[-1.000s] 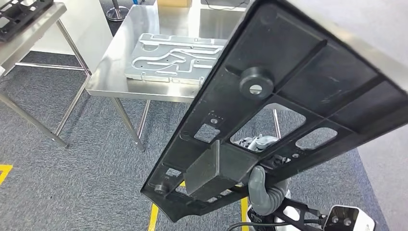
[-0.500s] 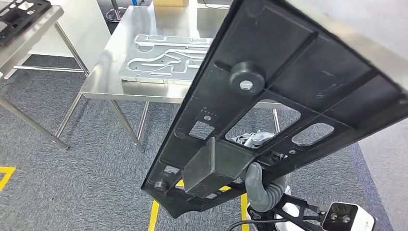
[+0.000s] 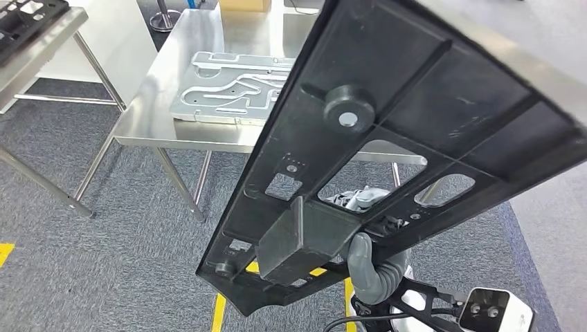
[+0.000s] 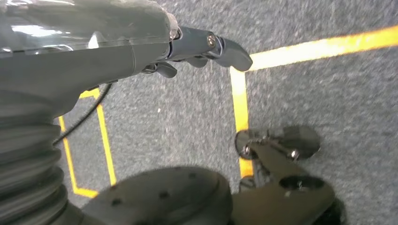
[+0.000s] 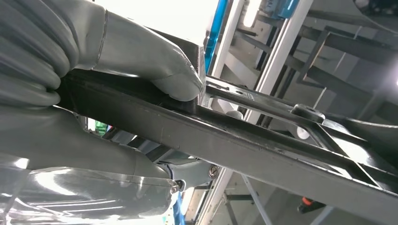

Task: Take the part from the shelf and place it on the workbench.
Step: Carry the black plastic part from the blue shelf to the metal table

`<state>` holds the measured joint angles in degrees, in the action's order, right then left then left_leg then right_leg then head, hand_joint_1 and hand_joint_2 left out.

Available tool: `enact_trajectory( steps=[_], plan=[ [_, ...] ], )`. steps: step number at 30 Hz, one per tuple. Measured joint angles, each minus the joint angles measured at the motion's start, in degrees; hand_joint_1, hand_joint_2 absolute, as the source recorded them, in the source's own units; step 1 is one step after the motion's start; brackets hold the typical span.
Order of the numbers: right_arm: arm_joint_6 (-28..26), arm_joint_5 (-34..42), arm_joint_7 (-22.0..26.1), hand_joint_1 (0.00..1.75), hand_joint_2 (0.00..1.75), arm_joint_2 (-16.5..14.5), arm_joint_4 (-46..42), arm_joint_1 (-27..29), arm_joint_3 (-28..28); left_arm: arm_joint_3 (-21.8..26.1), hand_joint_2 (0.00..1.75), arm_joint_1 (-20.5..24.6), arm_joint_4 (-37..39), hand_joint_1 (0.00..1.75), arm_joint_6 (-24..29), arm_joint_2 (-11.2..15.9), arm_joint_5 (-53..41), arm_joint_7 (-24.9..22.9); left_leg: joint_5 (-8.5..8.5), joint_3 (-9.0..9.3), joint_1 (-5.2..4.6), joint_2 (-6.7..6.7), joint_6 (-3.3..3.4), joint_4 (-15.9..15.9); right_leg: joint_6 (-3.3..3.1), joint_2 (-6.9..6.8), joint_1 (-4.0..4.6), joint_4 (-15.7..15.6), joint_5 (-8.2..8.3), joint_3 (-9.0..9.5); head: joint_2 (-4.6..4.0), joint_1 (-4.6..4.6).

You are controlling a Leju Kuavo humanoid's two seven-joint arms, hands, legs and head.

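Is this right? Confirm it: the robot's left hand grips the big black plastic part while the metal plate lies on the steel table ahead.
One thing is wrong: the right hand grips the black part, as the right wrist view shows, thumb pressed on its rim. The left hand hangs over the carpet holding nothing. The metal plate does lie on the steel table ahead.

The part (image 3: 415, 131) is a long black ribbed plastic panel with cutouts, a round boss and a boxy block on its underside. It is held tilted in the air, in front of the steel desk (image 3: 173, 128).
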<state>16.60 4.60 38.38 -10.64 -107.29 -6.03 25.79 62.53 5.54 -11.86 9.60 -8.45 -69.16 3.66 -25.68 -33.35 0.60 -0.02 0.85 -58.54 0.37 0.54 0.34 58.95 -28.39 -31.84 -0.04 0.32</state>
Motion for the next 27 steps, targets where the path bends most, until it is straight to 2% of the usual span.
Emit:
enact_trajectory(
  steps=[2, 4, 5, 6, 7, 9, 10, 11, 14, 16, 17, 19, 20, 21, 22, 24, 25, 26, 27],
  plan=[
    [0.0, 0.2, 0.1, 1.75, 1.75, 0.0, 0.0, -0.1, 0.0, 0.0, 1.75, 0.0, 0.0, 0.0, 0.0, -0.1, 0.0, -0.1, -0.06, 0.6, 0.28, 0.06, 0.52, 0.5, 0.65, -0.11, -0.24, 4.4, -2.23, -2.09, 0.0, 0.18],
    [0.1, 0.3, 0.1, 1.75, 1.75, 0.1, 0.0, 0.0, 0.0, 0.0, 1.75, 0.0, 0.0, 0.0, 0.1, -0.1, -0.1, -0.1, -0.31, 0.86, 0.27, 0.14, 0.76, 0.5, 1.14, -0.19, -0.63, 12.0, -5.14, -6.45, 0.0, 0.28],
    [0.1, 0.3, 0.1, 1.75, 1.75, 0.1, 0.0, 0.0, 0.0, 0.0, 1.75, 0.0, 0.0, 0.0, 0.1, -0.1, -0.1, -0.2, -0.45, 0.99, 0.27, 0.14, 0.76, 0.5, 1.32, -0.21, -0.83, 14.7, -5.57, -8.25, 0.0, 0.28],
    [0.1, 0.3, 0.1, 1.75, 1.75, 0.2, 0.0, 0.1, 0.0, 0.0, 1.75, -0.1, 0.0, 0.0, 0.0, -0.1, -0.2, -0.2, -0.63, 1.19, 0.28, 0.1, 0.7, 0.5, 1.44, -0.23, -1.0, 15.4, -4.85, -9.12, 0.0, 0.28],
    [0.1, 0.3, 0.1, 1.75, 1.75, 0.2, 0.0, 0.1, 0.0, 0.0, 1.75, -0.1, 0.0, 0.0, 0.0, -0.1, -0.3, -0.3, -0.85, 1.51, 0.3, 0.05, 0.6, 0.5, 1.48, -0.26, -1.14, 13.8, -2.99, -8.8, -0.01, 0.29],
    [0.1, 0.3, 0.1, 1.75, 1.75, 0.2, 0.0, 0.0, 0.0, 0.0, 1.75, -0.1, 0.0, 0.0, 0.0, -0.2, -0.4, -0.3, -1.42, 2.24, 0.31, -0.03, 0.22, 0.5, 1.31, -0.42, -1.23, 6.4, 1.7, -5.71, -0.01, 0.29],
    [0.1, 0.3, 0.1, 1.75, 1.75, 0.2, 0.0, 0.0, 0.0, 0.0, 1.75, -0.1, 0.0, 0.0, 0.0, -0.2, -0.5, -0.4, -1.71, 2.5, 0.23, -0.04, -0.1, 0.4, 1.1, -0.5, -1.1, 3.0, 3.05, -4.22, -0.01, 0.28],
    [0.1, 0.3, 0.1, 1.75, 1.75, 0.2, 0.0, 0.0, 0.0, 0.0, 1.75, -0.1, 0.0, 0.0, 0.0, -0.2, -0.5, -0.4, -1.94, 2.63, 0.15, -0.02, -0.43, 0.4, 0.86, -0.54, -0.95, 0.8, 3.57, -3.32, -0.01, 0.26],
    [0.1, 0.3, 0.1, 1.75, 1.75, 0.2, -0.1, 0.1, 0.0, 0.0, 1.75, -0.1, 0.0, 0.0, 0.0, -0.2, -0.5, -0.4, -2.46, 2.95, 0.06, 0.12, -1.48, 0.7, -0.07, -0.35, -0.75, -0.4, 3.07, -2.82, -0.01, 0.2],
    [0.2, 0.3, 0.1, 1.75, 1.75, 0.2, -0.1, 0.0, 0.0, 0.0, 1.75, 0.0, 0.0, 0.0, 0.0, -0.2, -0.5, -0.4, -3.65, 2.51, 0.16, 0.15, -1.98, -1.1, -0.83, -0.32, -0.95, -0.8, 2.87, -2.16, -0.01, 0.08],
    [0.3, 0.3, 0.1, 1.75, 1.75, 0.2, -0.2, 0.0, 0.0, 0.0, 1.75, 0.0, 0.0, 0.0, 0.0, -0.2, -0.5, -0.4, -4.94, 1.31, 0.21, 0.14, -2.12, -3.7, -1.2, -0.37, -1.02, -1.0, 2.73, -1.79, 0.0, -0.02],
    [0.4, 0.3, 0.1, 1.75, 1.75, 0.2, -0.1, 0.1, 0.0, 0.0, 1.75, 0.0, 0.0, 0.0, 0.0, -0.2, -0.5, -0.3, -7.96, -2.78, 0.2, 0.13, -2.28, -11.5, -1.74, -0.5, -0.79, -1.0, 2.24, -1.28, 0.0, -0.16],
    [0.5, 0.3, 0.1, 1.75, 1.75, 0.2, -0.1, 0.1, 0.0, 0.0, 1.75, 0.1, 0.0, 0.0, 0.0, -0.2, -0.4, -0.2, -8.64, -4.59, 0.19, 0.13, -2.34, -14.5, -1.88, -0.5, -0.67, -1.0, 1.97, -1.01, 0.0, -0.15],
    [0.6, 0.3, 0.1, 1.75, 1.75, 0.2, 0.0, 0.1, 0.0, 0.0, 1.75, 0.3, 0.0, 0.0, -0.1, -0.2, -0.4, -0.2, -8.21, -5.59, 0.18, 0.13, -2.33, -15.8, -1.95, -0.46, -0.56, -0.9, 1.68, -0.69, 0.0, -0.16],
    [0.6, 0.3, 0.1, 1.75, 1.75, 0.2, 0.0, 0.1, 0.0, 0.0, 1.75, 0.3, 0.0, 0.0, -0.1, -0.2, -0.5, -0.2, -6.58, -5.49, 0.17, 0.13, -2.26, -14.8, -1.95, -0.36, -0.49, -0.9, 1.36, -0.29, 0.0, -0.16],
    [0.7, 0.3, 0.1, 1.75, 1.75, 0.2, 0.0, 0.1, 0.0, 0.0, 1.75, 0.2, 0.0, 0.0, -0.1, -0.2, -0.5, -0.3, -1.84, -3.17, 0.13, 0.12, -1.82, -8.3, -1.8, -0.11, -0.44, -0.7, 0.6, 0.59, 0.0, -0.16],
    [0.7, 0.2, 0.1, 1.75, 1.75, 0.2, 0.0, 0.1, 0.0, 0.0, 1.75, 0.1, 0.0, 0.0, -0.1, -0.2, -0.5, -0.4, -0.22, -1.84, 0.0, 0.11, -1.57, -5.0, -1.61, 0.01, -0.34, -0.6, 0.24, 0.87, -0.01, -0.13],
    [0.8, 0.2, 0.1, 1.75, 1.75, 0.2, 0.0, 0.1, 0.0, 0.0, 1.75, 0.1, 0.0, 0.0, -0.1, -0.2, -0.5, -0.4, 0.39, -0.86, -0.14, 0.12, -1.29, -2.6, -1.37, 0.06, -0.29, -0.4, 0.0, 0.93, -0.01, -0.15],
    [0.8, 0.1, 0.2, 1.75, 1.75, 0.2, 0.0, 0.1, 0.0, 0.0, 1.75, 0.0, 0.0, 0.0, -0.1, -0.2, -0.5, -0.4, 0.25, -0.37, -0.29, 0.11, -1.06, -1.4, -1.11, 0.08, -0.24, -0.4, -0.15, 0.84, -0.01, -0.13]
  ],
)
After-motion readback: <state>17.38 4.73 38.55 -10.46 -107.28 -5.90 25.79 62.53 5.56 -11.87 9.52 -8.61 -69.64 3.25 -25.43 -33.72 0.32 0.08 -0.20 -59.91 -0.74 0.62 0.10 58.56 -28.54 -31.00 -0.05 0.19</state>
